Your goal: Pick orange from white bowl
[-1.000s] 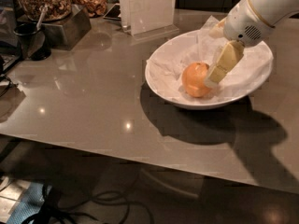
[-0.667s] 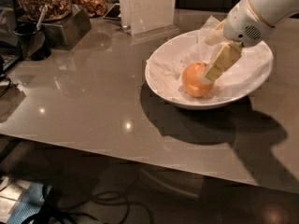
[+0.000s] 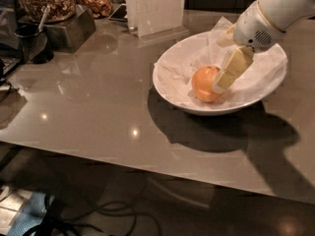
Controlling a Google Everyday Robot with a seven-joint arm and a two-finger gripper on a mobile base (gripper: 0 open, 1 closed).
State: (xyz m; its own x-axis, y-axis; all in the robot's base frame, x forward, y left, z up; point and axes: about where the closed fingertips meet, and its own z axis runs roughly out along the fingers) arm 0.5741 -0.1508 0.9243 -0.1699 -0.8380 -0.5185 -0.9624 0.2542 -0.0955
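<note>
The orange [image 3: 204,84] lies in the white bowl [image 3: 170,90], left of the bowl's middle, on crumpled white paper. The bowl stands on the grey table at the right. My gripper [image 3: 224,77] is pale yellow. It comes down from the white arm at the upper right into the bowl. Its tip is right at the orange's right side and covers that edge of the fruit. The orange rests on the paper.
A white upright card holder [image 3: 155,9] stands just behind the bowl to the left. At the far left are a metal box [image 3: 69,28], jars of dried food [image 3: 44,1] and a dark cup with a utensil [image 3: 29,41]. The table's front edge runs along the bottom, with cables on the floor below.
The gripper has barely moved beside the orange. The orange and the bowl have stayed in place.
</note>
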